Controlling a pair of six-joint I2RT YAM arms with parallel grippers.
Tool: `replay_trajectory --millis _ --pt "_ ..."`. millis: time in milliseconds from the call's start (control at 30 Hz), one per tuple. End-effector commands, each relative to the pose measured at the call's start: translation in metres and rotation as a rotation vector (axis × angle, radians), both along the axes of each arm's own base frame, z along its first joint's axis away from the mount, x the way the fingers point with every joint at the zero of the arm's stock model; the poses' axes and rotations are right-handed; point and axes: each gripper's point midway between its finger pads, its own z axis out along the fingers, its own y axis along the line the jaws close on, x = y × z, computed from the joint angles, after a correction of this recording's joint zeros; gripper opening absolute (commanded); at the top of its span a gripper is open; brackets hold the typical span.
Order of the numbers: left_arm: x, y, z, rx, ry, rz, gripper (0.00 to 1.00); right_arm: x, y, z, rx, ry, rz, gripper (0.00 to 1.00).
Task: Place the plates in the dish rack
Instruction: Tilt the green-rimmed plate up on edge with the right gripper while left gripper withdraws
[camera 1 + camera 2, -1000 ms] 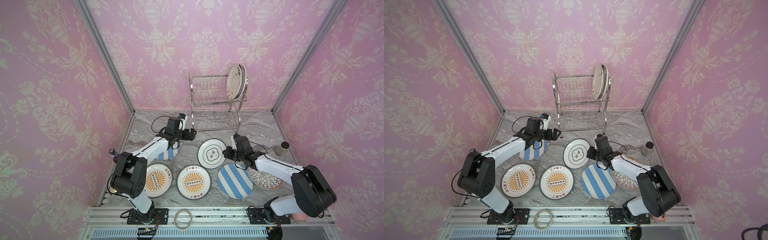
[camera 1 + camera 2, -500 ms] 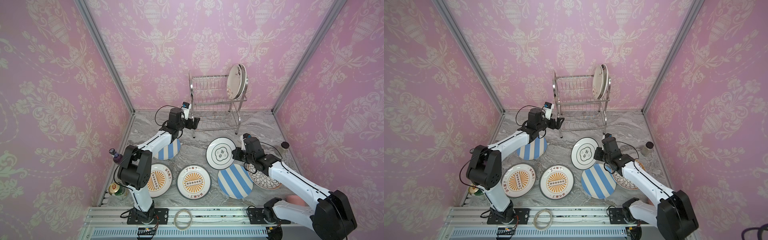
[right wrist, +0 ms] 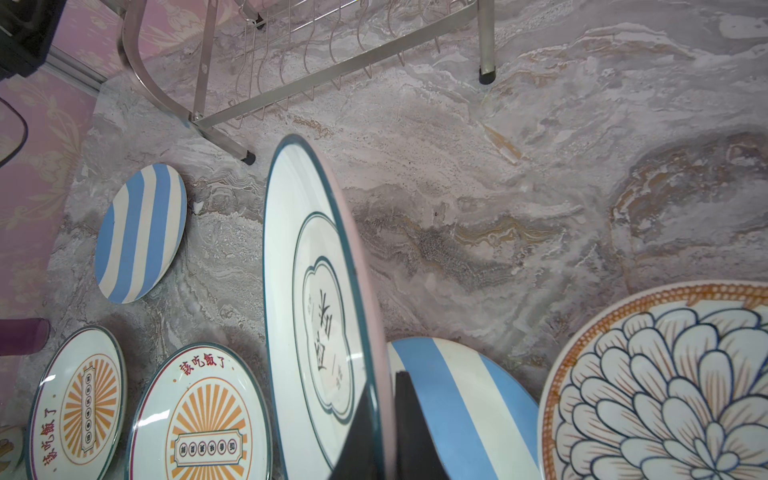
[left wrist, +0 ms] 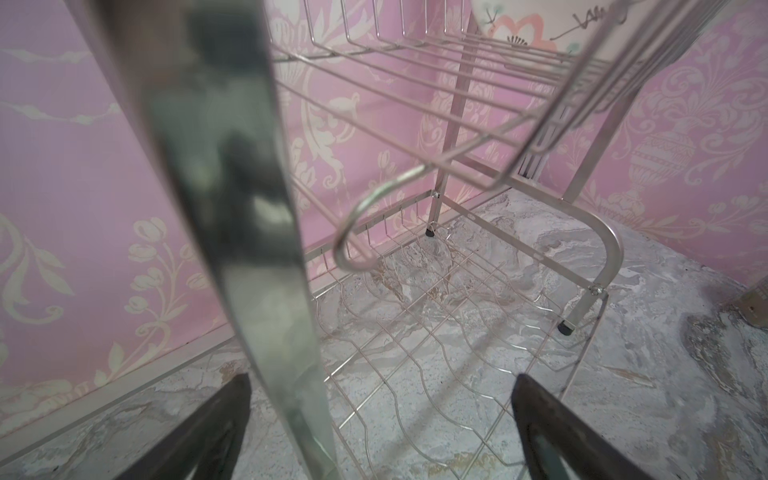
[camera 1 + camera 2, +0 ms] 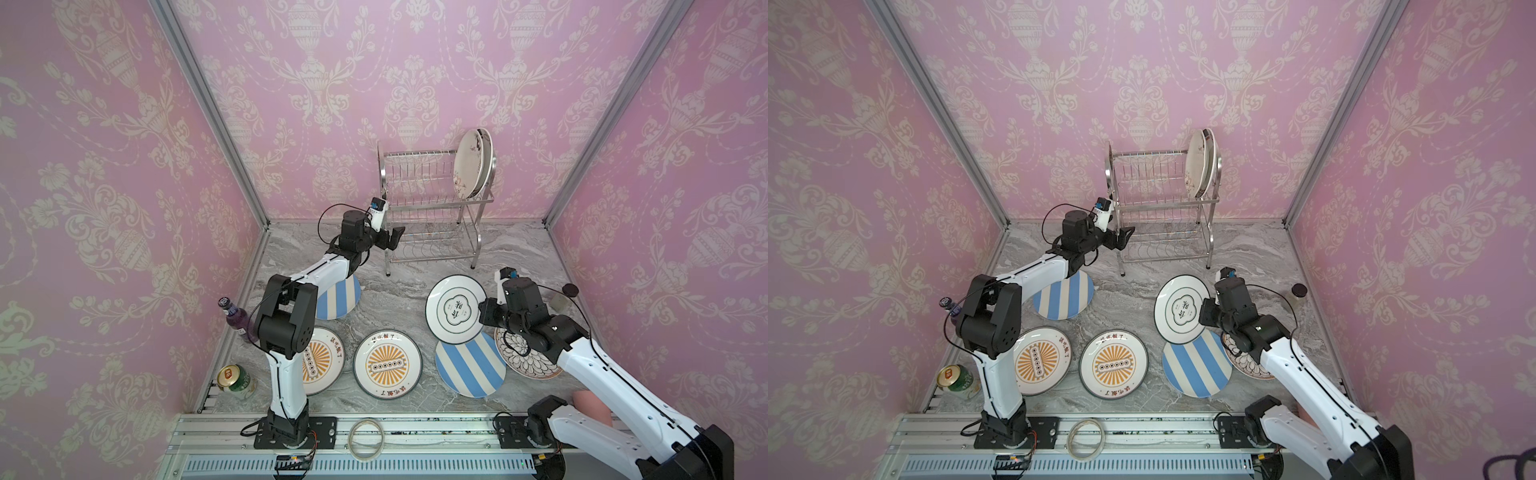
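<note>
The dish rack (image 5: pixel 428 216) (image 5: pixel 1163 216) stands at the back, with two plates (image 5: pixel 471 166) upright at the right end of its top tier. My left gripper (image 5: pixel 395 237) (image 4: pixel 382 378) is open at the rack's left side, and the flat frame bar (image 4: pixel 232 187) passes between its fingers. My right gripper (image 5: pixel 482 316) (image 3: pixel 382 382) is shut on the rim of the teal-rimmed plate (image 5: pixel 455 307) (image 3: pixel 316 291), which hangs tilted above the table. On the marble lie two blue-striped plates (image 5: pixel 338 297) (image 5: pixel 469 363), two orange sunburst plates (image 5: pixel 320 359) (image 5: pixel 386 363) and a petal-patterned plate (image 5: pixel 523 357).
A purple bottle (image 5: pixel 235 318) and a green can (image 5: pixel 235 376) stand at the left edge. A small dark-lidded jar (image 5: pixel 561 297) sits at the right wall, and a pink object (image 5: pixel 590 405) lies at the front right. A tape roll (image 5: pixel 365 432) rests on the front rail.
My right gripper has raised the teal-rimmed plate off the table and carried it right, tilting it up. My left gripper has moved from over the striped plate back to the rack's left frame.
</note>
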Motion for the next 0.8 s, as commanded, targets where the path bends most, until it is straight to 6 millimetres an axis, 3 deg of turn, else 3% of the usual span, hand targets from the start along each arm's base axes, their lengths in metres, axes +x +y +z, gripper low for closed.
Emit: replay_trajectory --millis 0,300,767 --pt "0.004 -0.01 0.016 -0.012 -0.069 -0.076 0.99 0.004 -0.009 0.028 -0.039 -0.068 -0.011 0.0" --pt "-0.004 -0.03 0.015 -0.072 -0.07 -0.184 0.99 0.006 -0.015 0.041 -0.052 -0.101 -0.024 0.0" --pt "-0.038 -0.051 0.015 -0.139 -0.04 -0.268 0.99 0.01 -0.026 0.07 -0.108 -0.147 -0.024 0.0"
